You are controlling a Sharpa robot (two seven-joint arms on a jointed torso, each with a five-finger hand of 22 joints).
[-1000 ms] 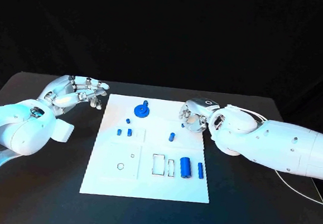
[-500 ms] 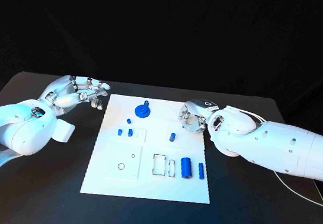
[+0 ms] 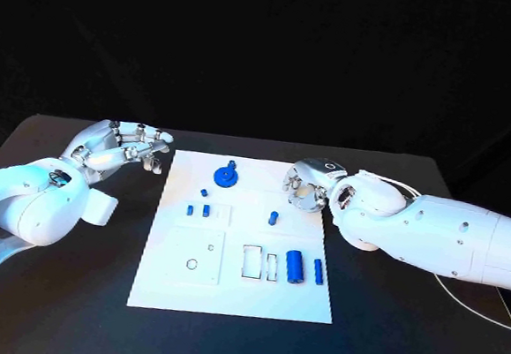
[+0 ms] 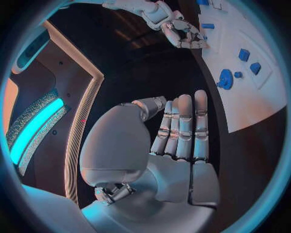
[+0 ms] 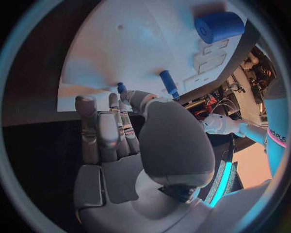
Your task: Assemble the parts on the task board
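The left robot hand (image 3: 119,147) hovered over the bench (image 3: 47,290) just off the far left corner of the task board (image 3: 229,294). Its fingers (image 4: 182,127) lay straight and side by side with nothing in them, the thumb bent across the palm; I read it as open, holding nothing.

The task board lay in the middle of the bench, its long sides running from the near edge to the far edge. Near its far edge sat a round blue gear-like part (image 3: 225,175). Toward the left edge stood a small blue peg (image 3: 203,192), and just nearer than it, two small blue blocks (image 3: 198,210) side by side. Toward the right edge a short blue pin (image 3: 272,217) stood by itself. In the near right part of the board were outlined slots, and beside them a thick blue cylinder (image 3: 295,265) and a thin blue rod (image 3: 317,270) lay parallel, close together.

The right robot hand (image 3: 307,187) was over the far right edge of the board, its fingers (image 5: 103,131) curled downward, near the short pin but apart from it. No part showed between them; whether the fingertips touched the board could not be told.
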